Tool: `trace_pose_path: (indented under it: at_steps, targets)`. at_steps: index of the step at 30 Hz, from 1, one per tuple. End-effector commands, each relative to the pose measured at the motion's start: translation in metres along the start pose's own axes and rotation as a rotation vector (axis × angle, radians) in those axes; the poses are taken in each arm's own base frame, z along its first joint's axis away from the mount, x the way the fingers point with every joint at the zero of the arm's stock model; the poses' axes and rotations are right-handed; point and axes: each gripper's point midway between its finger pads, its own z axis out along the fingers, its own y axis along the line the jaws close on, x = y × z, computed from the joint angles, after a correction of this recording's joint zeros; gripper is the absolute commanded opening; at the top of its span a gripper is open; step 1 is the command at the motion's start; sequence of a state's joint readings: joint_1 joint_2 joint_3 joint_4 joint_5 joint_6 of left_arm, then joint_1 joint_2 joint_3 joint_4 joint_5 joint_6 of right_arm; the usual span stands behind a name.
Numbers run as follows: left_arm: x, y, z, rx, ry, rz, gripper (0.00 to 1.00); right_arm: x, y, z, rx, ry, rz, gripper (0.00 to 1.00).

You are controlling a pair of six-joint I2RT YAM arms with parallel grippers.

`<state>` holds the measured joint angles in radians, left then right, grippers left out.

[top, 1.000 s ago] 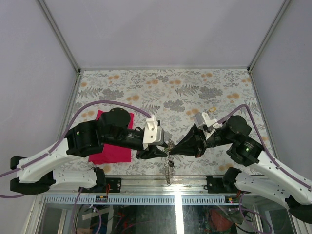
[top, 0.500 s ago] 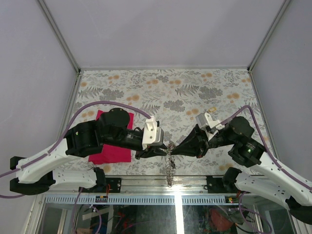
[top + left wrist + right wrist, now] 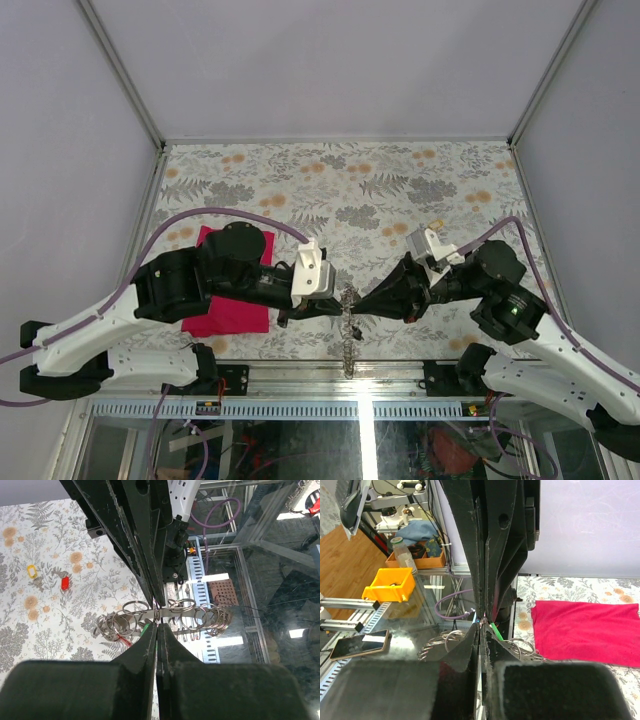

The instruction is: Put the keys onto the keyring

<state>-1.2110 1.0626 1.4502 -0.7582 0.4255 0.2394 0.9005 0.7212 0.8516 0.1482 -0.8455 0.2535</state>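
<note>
Keyring (image 3: 348,322) is hanging as a string of linked silver rings at 6 o'clock well above the floral surface (image 3: 330,170), its lower end drooping past the near edge. We are seeing the left fingers (image 3: 334,306) reaching in from 9 o'clock and the right fingers (image 3: 366,303) from 3 o'clock. Both pairs are pressed narrow, pinching the keyring at its top with tips almost meeting. Green and red slivers are showing among the rings, too small for us to identify. In the left wrist view, a yellow-headed key (image 3: 31,572) and a red-headed key (image 3: 64,583) are lying on the surface at 10 o'clock, well apart from the rings. A magenta cloth (image 3: 225,318) is lying under the left arm at 9 o'clock.
</note>
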Motion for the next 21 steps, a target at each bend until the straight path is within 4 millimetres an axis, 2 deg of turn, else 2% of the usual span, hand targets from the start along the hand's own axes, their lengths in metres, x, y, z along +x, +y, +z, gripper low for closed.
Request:
trace_pose_path:
  at_steps: [1, 9, 15, 21]
  targets:
    - [-0.006, 0.004, 0.001, -0.033, -0.044, 0.001, 0.0, -0.052, 0.009, -0.006, 0.022, -0.166, -0.116, 0.0]
    - [-0.007, 0.008, 0.005, -0.054, -0.076, -0.015, 0.0, -0.07, 0.007, -0.01, 0.062, -0.28, -0.116, 0.0]
    - [-0.015, 0.01, 0.004, -0.072, -0.133, -0.023, 0.12, -0.068, 0.005, -0.01, 0.069, -0.285, -0.118, 0.0]
    - [-0.037, 0.021, -0.008, -0.164, -0.276, -0.02, 0.21, -0.065, 0.007, -0.01, 0.056, -0.267, -0.125, 0.0]
